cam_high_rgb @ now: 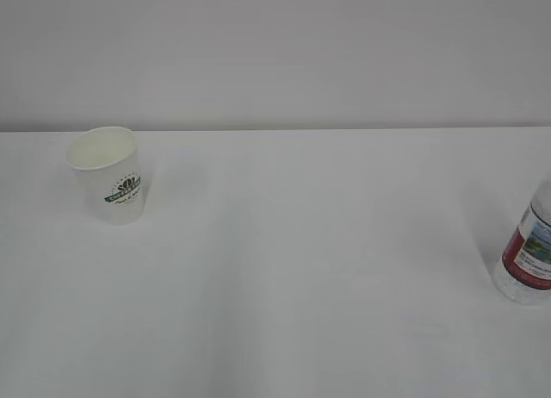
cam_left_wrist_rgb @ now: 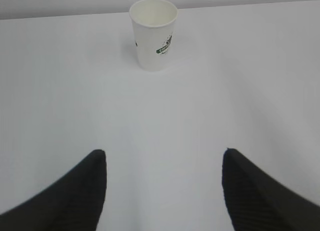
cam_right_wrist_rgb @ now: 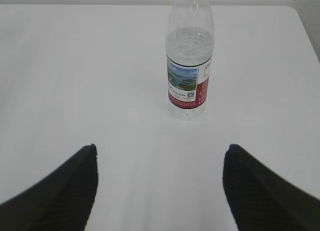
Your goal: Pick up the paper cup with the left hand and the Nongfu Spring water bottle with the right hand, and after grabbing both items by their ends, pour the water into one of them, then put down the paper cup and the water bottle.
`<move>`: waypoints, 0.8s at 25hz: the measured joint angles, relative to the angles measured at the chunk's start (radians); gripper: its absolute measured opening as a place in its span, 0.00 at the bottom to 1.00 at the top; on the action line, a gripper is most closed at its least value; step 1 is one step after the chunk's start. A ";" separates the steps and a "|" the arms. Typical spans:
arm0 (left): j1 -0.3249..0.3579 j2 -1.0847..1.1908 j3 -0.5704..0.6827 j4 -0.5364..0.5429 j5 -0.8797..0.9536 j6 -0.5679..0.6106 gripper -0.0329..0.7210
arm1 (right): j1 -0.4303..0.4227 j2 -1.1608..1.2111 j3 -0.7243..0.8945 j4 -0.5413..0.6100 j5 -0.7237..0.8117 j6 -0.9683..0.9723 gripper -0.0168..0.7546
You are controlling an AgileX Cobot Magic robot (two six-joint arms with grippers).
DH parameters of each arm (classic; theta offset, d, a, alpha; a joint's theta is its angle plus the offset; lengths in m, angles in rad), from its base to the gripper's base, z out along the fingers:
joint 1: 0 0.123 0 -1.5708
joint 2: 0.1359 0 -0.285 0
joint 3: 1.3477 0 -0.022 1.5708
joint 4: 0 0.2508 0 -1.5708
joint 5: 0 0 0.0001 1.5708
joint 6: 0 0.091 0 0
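Both claws, left (cam_left_wrist_rgb: 164,191) and right (cam_right_wrist_rgb: 160,191), hang spread apart and empty above the white bench (cam_high_rgb: 301,269). Ahead of the left stands the cup (cam_left_wrist_rgb: 153,33) upright; ahead of the right, the bottle (cam_right_wrist_rgb: 189,58), seemingly part full.

Water bottle (cam_right_wrist_rgb: 189,61) stands upright beyond open jaws.

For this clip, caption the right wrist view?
Open right gripper faces the upright water bottle on the white table.
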 joint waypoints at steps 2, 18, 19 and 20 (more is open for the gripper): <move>0.000 0.000 -0.005 0.000 0.000 0.000 0.74 | 0.000 0.000 -0.014 0.000 0.000 -0.017 0.78; 0.000 0.168 -0.007 -0.030 -0.218 0.000 0.74 | 0.000 0.155 -0.032 0.000 -0.204 -0.032 0.78; 0.000 0.182 -0.007 -0.030 -0.242 0.000 0.74 | 0.000 0.171 -0.032 0.000 -0.224 -0.032 0.78; 0.000 0.192 -0.007 -0.030 -0.266 0.000 0.74 | 0.000 0.188 -0.032 0.002 -0.242 -0.032 0.78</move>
